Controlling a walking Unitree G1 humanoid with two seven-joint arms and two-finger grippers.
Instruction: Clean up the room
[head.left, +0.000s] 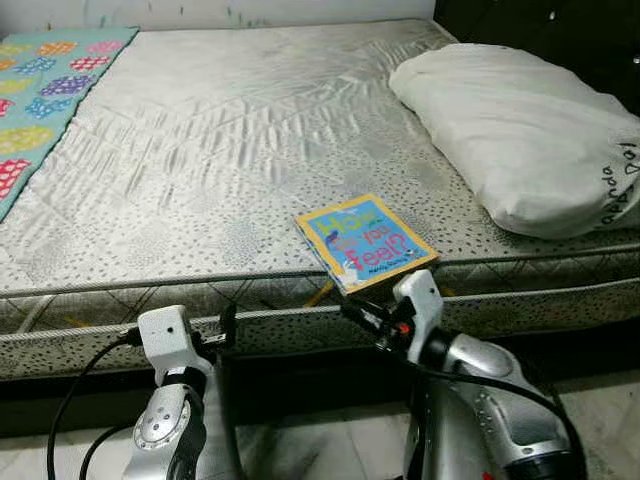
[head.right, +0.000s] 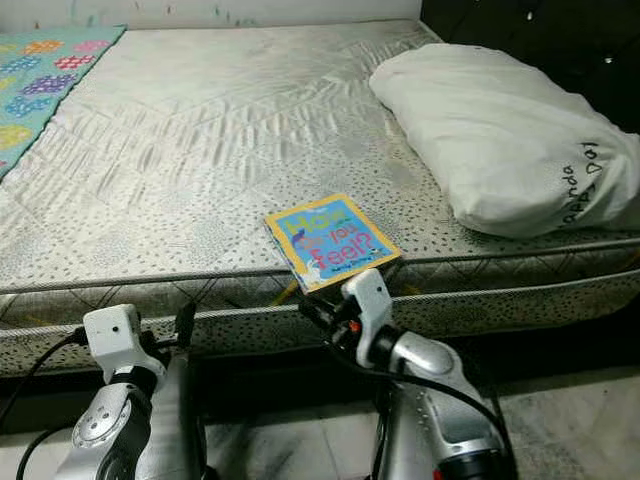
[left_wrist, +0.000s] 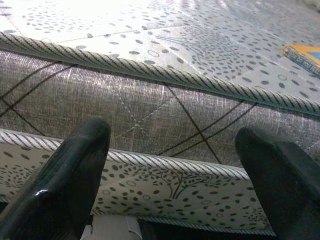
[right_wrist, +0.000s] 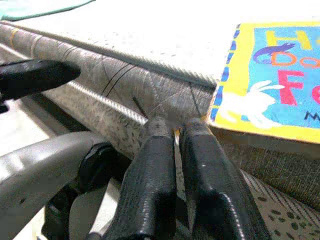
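Book (head.left: 365, 242) lies lower centre, overhanging the bed (head.left: 220, 150) edge. Right claw (right_wrist: 177, 137) pinched narrow just below it, left claw (left_wrist: 170, 150) wide. Risk: a nudge could knock the book off.

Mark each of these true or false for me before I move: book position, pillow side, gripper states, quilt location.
1. The book lies at the mattress's front edge, one corner hanging over. True.
2. The pillow lies on the robot's left side of the bed. False: it lies on the right side.
3. The right gripper is shut, fingers together, just below the book's corner. True.
4. The left gripper is shut on the mattress edge. False: its fingers stand apart, open, facing the mattress side.
5. The patterned quilt covers the book. False: it lies at the far left, apart from the book.
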